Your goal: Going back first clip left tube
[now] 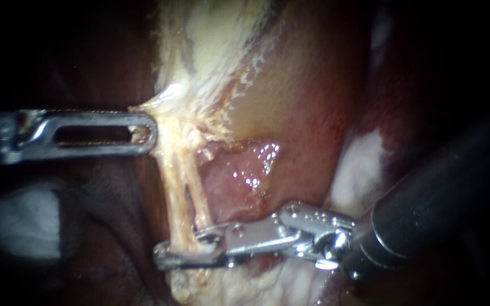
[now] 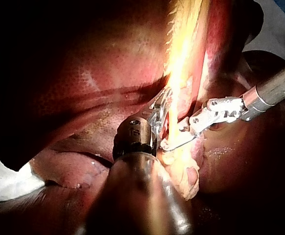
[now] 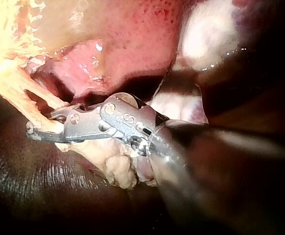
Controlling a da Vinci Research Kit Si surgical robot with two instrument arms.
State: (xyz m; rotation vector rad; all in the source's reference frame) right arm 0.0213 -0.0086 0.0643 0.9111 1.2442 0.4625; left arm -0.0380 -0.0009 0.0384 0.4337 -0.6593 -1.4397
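Observation:
Two pale tubes run down from the gallbladder [image 1: 216, 45]: the left tube [image 1: 172, 192] and the right tube [image 1: 201, 201]. My right instrument [image 1: 177, 246] comes in from the lower right. Its jaws stand open across the lower end of the tubes, one on each side, as the right wrist view [image 3: 39, 126] also shows. I cannot make out a clip between them. My left instrument [image 1: 146, 133] reaches in from the left, its slotted jaws shut on pale tissue [image 1: 163, 122] where the tubes begin. The left wrist view shows both instruments [image 2: 159, 110], [image 2: 177, 137] close together at the tubes.
Dark red liver [image 1: 109, 215] lies left of the tubes. A wet pink surface [image 1: 239, 181] sits to their right. White gauze shows at the left [image 1: 18, 221] and behind my right instrument's shaft [image 1: 364, 164]. Fatty lumps [image 3: 118, 171] hang under the right jaws.

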